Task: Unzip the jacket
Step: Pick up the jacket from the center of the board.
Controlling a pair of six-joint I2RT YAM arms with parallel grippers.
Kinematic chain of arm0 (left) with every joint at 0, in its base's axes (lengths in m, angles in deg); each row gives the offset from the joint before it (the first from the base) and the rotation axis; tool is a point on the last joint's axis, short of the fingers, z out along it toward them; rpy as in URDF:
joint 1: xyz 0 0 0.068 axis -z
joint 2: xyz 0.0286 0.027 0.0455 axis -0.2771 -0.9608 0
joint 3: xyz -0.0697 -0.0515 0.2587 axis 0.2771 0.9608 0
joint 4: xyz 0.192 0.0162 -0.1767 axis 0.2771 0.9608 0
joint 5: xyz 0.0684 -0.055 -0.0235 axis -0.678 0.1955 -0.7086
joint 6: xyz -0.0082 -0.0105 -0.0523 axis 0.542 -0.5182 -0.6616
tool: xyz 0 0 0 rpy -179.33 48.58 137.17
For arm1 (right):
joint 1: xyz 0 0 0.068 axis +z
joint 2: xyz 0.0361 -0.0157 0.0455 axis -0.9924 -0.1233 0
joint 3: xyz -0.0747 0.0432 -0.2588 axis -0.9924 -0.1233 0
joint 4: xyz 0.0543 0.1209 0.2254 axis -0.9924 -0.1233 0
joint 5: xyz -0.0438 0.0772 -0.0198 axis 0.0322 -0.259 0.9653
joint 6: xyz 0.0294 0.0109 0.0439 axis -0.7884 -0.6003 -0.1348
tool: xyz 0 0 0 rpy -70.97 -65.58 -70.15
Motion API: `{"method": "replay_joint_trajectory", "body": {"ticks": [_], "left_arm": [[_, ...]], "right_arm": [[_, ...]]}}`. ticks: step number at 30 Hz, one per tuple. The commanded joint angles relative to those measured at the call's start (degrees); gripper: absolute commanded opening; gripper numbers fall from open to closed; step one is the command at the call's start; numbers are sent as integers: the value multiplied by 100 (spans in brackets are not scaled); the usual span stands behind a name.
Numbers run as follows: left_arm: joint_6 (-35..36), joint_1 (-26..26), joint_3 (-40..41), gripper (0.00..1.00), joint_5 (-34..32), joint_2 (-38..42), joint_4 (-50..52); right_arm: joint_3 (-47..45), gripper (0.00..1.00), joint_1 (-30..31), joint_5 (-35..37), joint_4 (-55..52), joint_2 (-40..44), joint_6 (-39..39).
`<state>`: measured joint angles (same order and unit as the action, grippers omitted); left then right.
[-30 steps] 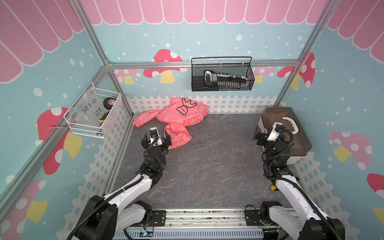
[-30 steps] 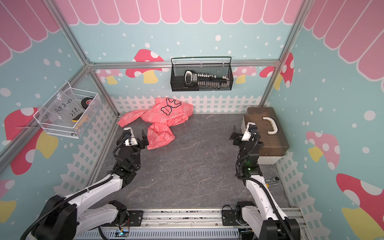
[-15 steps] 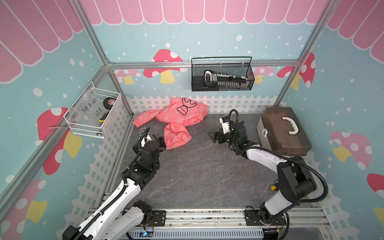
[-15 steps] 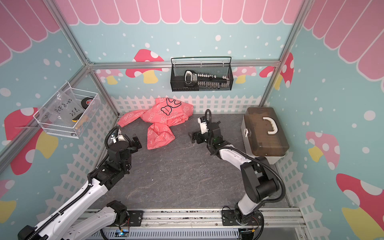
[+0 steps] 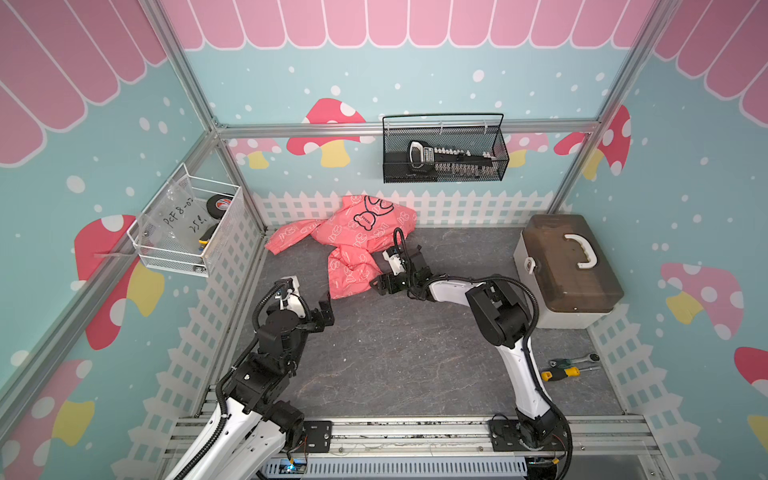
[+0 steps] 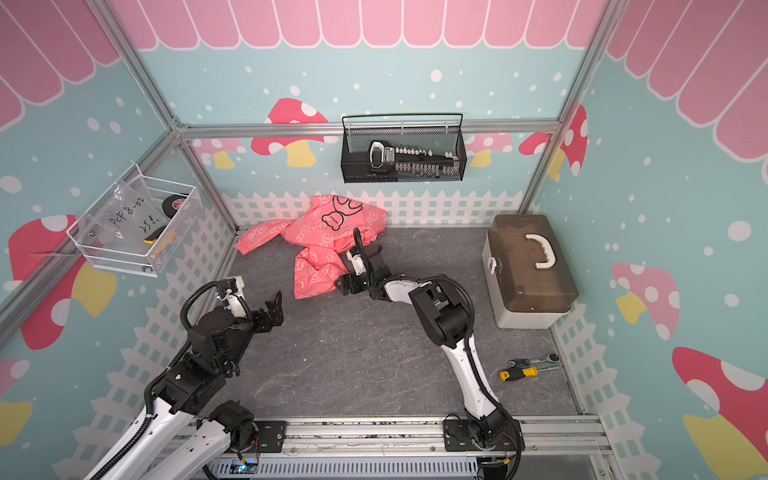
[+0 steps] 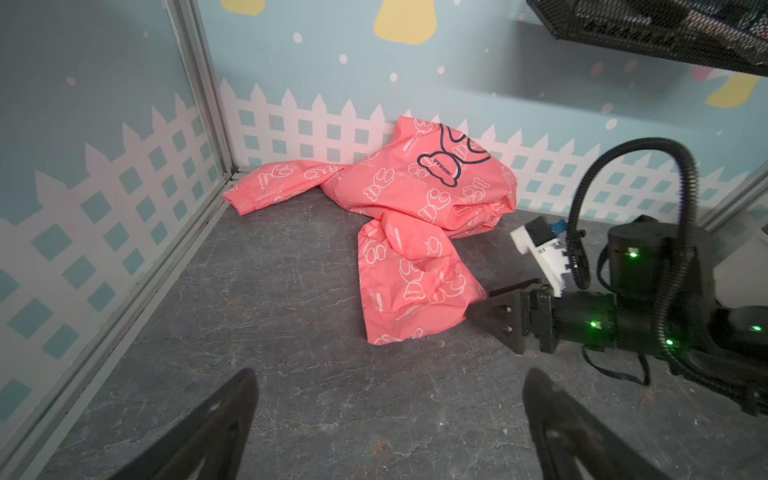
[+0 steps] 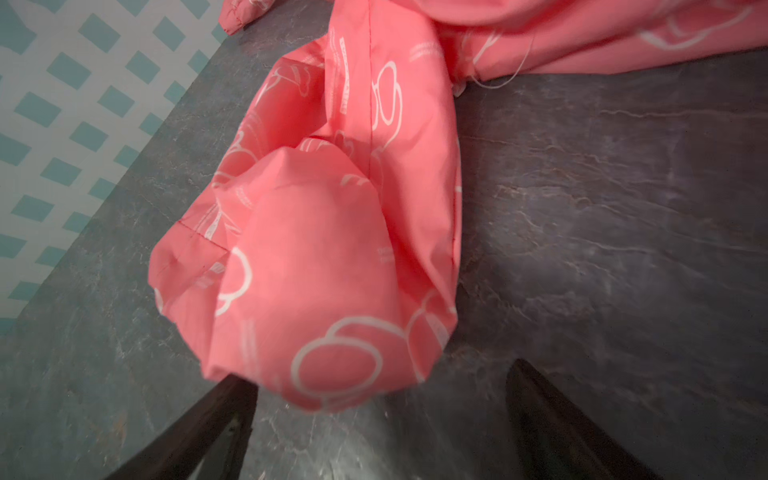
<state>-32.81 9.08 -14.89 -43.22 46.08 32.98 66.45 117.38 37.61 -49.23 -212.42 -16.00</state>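
Jacket (image 5: 360,243) lies crumpled at the bench's (image 5: 395,353) back-left corner. Right pincer (image 8: 382,372) gapes wide at its nearest fold; left pincer (image 7: 392,372) hovers spread, nearby.

Back-left of floor, against rear wall: jacket (image 5: 365,232). Just beside its near-right edge: right gripper (image 5: 379,286). In front of jacket, apart: left gripper (image 5: 326,309). Above, on rear wall: wire basket (image 5: 444,176). Far right: toolbox (image 5: 569,270), screwdrivers (image 5: 569,368) in front.
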Motion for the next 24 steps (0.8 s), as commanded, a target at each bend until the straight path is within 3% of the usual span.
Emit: {"method": "replay_joint_trajectory", "body": {"ticks": [1,3,5,6,8,10,18,22,24], "left_arm": [[139,6,91,100,230,45,200],[136,6,102,100,240,41,200],[160,6,88,100,198,-14,190],[180,6,78,100,165,-37,181],[209,6,53,100,47,-86,201],[215,6,50,100,-40,-98,217],[476,6,-156,100,-21,-196,203],[751,88,-252,100,745,-662,114],[961,394,-257,100,1020,-967,-31]], "right_arm": [[531,89,33,-324,-220,-392,-359],[846,83,100,-444,-336,-601,-353],[939,69,153,-427,-376,-644,-297],[901,57,166,-369,-375,-596,-271],[665,21,178,-214,-324,-349,-149],[385,2,171,38,-505,122,222],[-1523,0,152,2512,-1909,3906,2637],[-2133,0,136,2909,-2399,5581,3117],[-2276,0,135,2916,-2620,6318,3244]]}}
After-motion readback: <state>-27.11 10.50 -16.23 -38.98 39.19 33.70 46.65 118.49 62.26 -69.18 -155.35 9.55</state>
